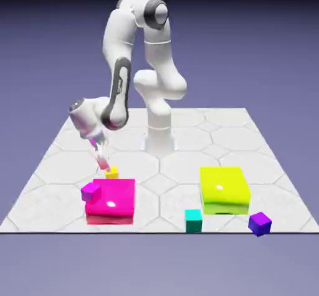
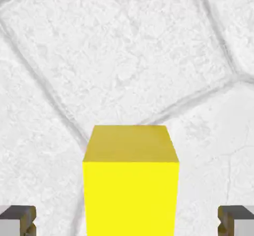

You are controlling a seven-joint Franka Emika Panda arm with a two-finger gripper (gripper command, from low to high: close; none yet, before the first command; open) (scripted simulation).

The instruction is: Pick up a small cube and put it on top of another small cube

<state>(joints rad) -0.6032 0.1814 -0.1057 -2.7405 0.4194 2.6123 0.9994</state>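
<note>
Gripper (image 2: 127, 220) is spread wide, 2 grey fingertips (image 2: 17, 219) at the hand view's bottom corners, yellow cube (image 2: 130, 180) centred between them with clear gaps on both sides, so nothing pinched, no contact visible. In the exterior view the gripper (image 1: 103, 163) sits low, just above the yellow cube (image 1: 112, 172), which rests on the white hex-tile table (image 1: 187, 164) just behind the big magenta block (image 1: 112, 200).

Progress: early. Nothing lifted, nothing stacked. Looks like the approach or pre-grasp step; left to do: close on the cube, lift, carry, place on another small cube.

Candidate targets: purple cube (image 1: 90, 192) touching the magenta block's left edge in the exterior view, teal cube (image 1: 194, 220) near the front, violet cube (image 1: 260, 224) to the exterior view's right. Big lime block (image 1: 224, 189) is well apart.
</note>
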